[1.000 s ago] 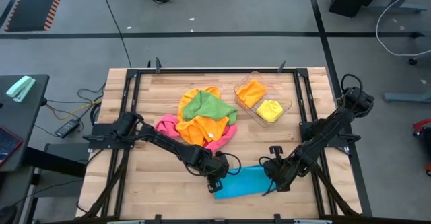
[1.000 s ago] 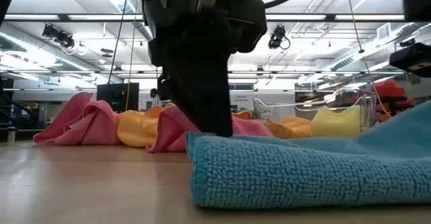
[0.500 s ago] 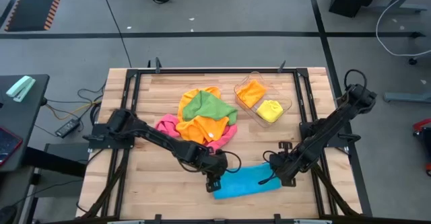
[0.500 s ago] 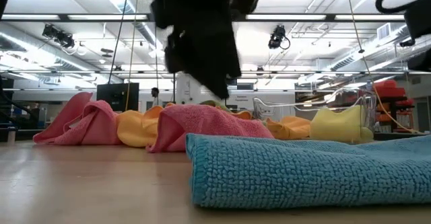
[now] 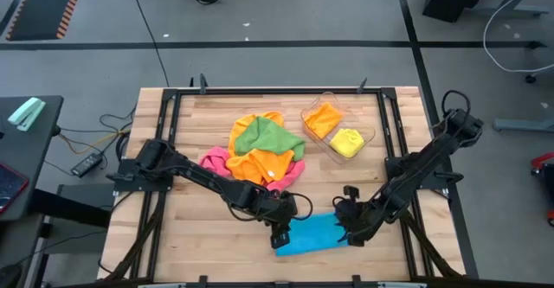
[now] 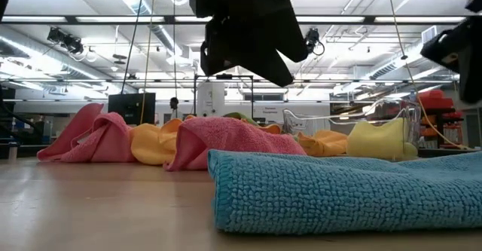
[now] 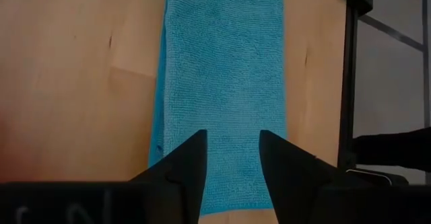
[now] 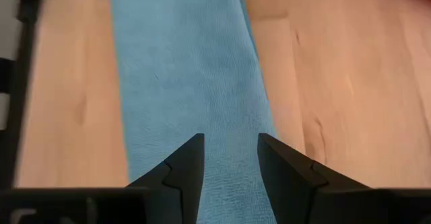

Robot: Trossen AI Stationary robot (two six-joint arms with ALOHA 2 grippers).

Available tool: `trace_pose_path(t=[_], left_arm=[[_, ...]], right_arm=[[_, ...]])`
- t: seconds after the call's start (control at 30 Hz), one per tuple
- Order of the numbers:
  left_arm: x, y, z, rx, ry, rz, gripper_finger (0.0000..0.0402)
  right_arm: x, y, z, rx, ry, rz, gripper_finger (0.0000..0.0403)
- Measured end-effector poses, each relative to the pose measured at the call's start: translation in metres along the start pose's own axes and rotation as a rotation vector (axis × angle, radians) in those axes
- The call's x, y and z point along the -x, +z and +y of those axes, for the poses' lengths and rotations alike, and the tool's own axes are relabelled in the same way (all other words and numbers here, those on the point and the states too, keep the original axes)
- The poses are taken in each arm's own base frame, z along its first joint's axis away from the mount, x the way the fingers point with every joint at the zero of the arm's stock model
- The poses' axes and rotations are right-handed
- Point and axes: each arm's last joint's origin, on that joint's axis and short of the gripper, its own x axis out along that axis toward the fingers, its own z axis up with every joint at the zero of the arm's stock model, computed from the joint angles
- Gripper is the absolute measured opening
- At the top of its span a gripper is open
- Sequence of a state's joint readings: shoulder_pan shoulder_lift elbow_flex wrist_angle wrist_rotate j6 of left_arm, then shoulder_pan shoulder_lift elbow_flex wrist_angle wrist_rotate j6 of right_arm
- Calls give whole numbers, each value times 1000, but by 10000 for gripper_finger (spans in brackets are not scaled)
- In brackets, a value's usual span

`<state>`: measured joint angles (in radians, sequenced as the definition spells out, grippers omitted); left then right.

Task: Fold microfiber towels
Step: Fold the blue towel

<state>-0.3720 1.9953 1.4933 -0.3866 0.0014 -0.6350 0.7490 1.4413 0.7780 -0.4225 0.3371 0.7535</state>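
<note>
Folding of the blue towel (image 5: 315, 233) is midway: both end effectors, left (image 7: 232, 158) and right (image 8: 229, 162), hover apart above its ends, and must next pinch them.

Apart from a few pale letters on the left gripper and a small sign in the background, no text, label, brand, number or sign can be read in any view.

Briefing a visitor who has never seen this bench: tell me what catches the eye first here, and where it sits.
First the blue towel, a folded strip at the table's near edge, with the left gripper above one end and the right gripper above the other, both open. Behind it sits a heap of orange, green and pink towels, and a clear tray holding folded orange and yellow ones.
</note>
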Motion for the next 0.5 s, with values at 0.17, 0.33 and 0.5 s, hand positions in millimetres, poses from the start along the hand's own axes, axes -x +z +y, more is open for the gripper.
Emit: trace_pose_path(t=[0.17,0.33,0.5], left_arm=[[-3,-1,0,4,29,-12,132],[-3,-1,1,5,30,-14,125],[-3,1,4,20,33,-19,124]], right_arm=[[-11,-6,1,-49,-23,59,147],[-7,-10,11,-76,69,83,147],[-14,-11,23,-175,112,39,147]])
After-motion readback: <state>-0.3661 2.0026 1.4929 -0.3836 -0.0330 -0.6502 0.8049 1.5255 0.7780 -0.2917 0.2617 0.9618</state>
